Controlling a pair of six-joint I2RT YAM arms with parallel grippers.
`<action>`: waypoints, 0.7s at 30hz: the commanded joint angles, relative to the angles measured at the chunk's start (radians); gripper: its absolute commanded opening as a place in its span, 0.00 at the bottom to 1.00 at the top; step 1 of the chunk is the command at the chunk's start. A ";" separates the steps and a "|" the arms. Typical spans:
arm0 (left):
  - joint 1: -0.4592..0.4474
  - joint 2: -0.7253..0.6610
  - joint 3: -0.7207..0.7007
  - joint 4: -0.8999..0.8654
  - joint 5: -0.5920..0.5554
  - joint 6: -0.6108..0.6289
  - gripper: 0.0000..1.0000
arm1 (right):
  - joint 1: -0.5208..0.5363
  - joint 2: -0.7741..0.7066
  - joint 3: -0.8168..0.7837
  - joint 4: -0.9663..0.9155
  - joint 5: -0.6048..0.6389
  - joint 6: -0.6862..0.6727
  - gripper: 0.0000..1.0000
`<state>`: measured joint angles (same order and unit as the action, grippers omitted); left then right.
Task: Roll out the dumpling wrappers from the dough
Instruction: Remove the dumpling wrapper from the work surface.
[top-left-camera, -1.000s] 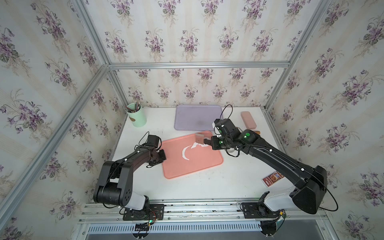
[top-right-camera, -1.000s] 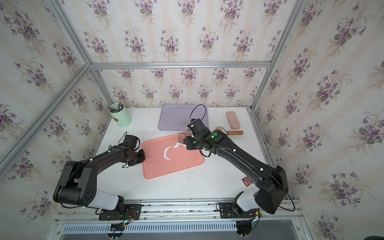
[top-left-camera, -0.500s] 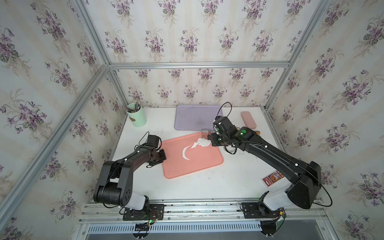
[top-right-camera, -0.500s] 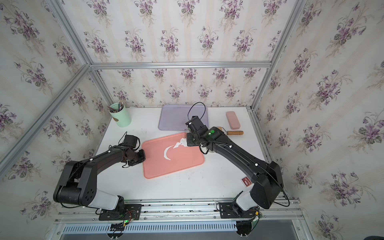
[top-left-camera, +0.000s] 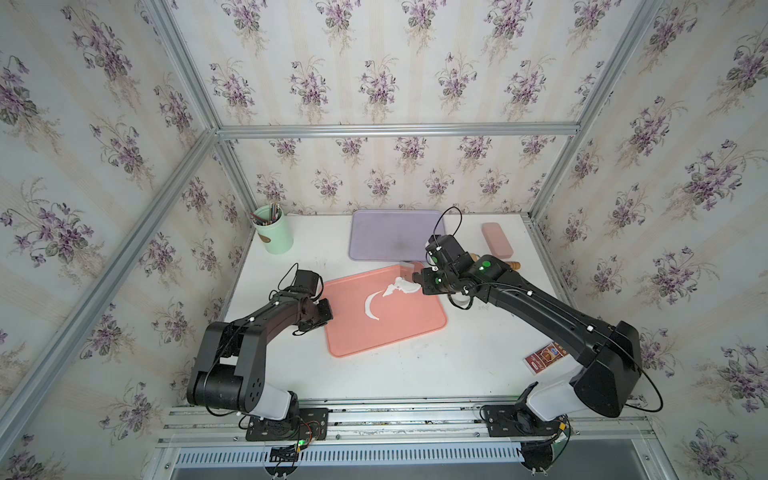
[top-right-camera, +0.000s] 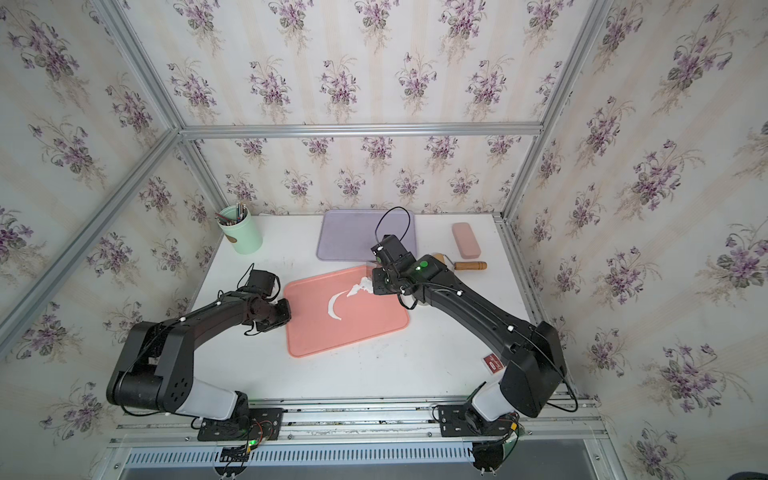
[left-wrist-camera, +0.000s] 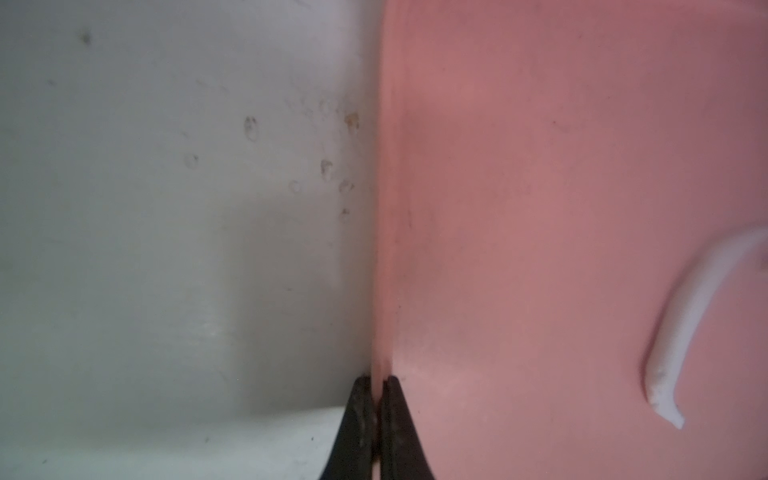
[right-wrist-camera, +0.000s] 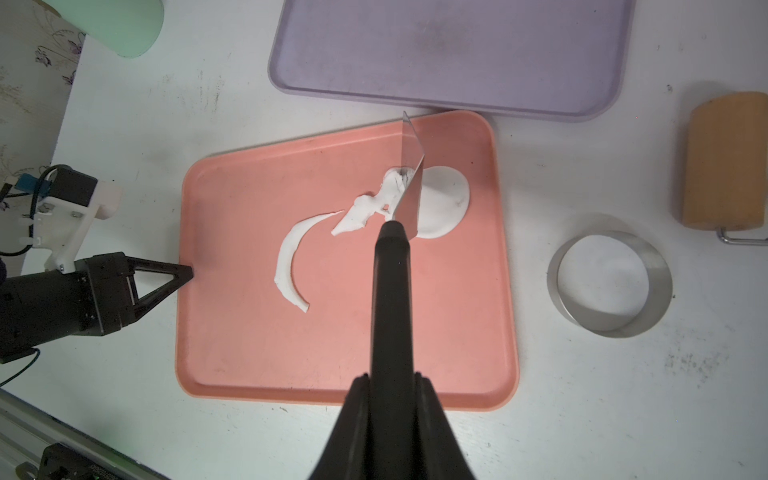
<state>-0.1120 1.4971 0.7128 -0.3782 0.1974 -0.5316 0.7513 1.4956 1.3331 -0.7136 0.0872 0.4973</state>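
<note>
Salmon-pink rectangular plastic tray (right-wrist-camera: 332, 353) mid-table. Left gripper (left-wrist-camera: 377, 380) pinched tight on the tray's left rim. Right gripper (right-wrist-camera: 390, 376) clamped round the handle of a black-handled clear plastic scraper (right-wrist-camera: 390, 291). The blade stands on edge in the tray's far right corner, between a thin round white dough wrapper (right-wrist-camera: 444, 195) and a torn, crumpled white dough lump (right-wrist-camera: 370, 208). Thin white crescent scrap (right-wrist-camera: 289, 253) lies nearer the tray's centre. Steel ring cutter (right-wrist-camera: 660, 286) sits just off the tray's right side.

A black-handled scraper (right-wrist-camera: 390, 291) is gripped by the R pincer (right-wrist-camera: 390, 380), its blade tilted btwn crumpled dough (right-wrist-camera: 363, 210) and a round wrapper (right-wrist-camera: 446, 195) on the pink tray (right-wrist-camera: 332, 365). A crescent scrap (right-wrist-camera: 286, 257) is seen nearby; the tray's edge is pinched by the L pincer (right-wrist-camera: 187, 272). A metal ring (right-wrist-camera: 609, 328) & wooden roller (right-wrist-camera: 725, 160) are set on the counter (right-wrist-camera: 582, 415).
</note>
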 joint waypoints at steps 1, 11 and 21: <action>-0.002 0.008 -0.010 -0.040 0.011 -0.017 0.00 | 0.008 -0.016 -0.008 -0.049 -0.006 0.017 0.00; -0.002 0.011 -0.012 -0.039 0.010 -0.019 0.00 | 0.050 -0.018 -0.066 -0.061 -0.058 0.059 0.00; -0.002 0.017 -0.010 -0.035 0.011 -0.024 0.00 | 0.062 -0.061 -0.134 -0.009 -0.200 0.087 0.00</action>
<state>-0.1120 1.4994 0.7124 -0.3775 0.1982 -0.5362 0.8089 1.4429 1.2190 -0.7078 0.0410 0.5735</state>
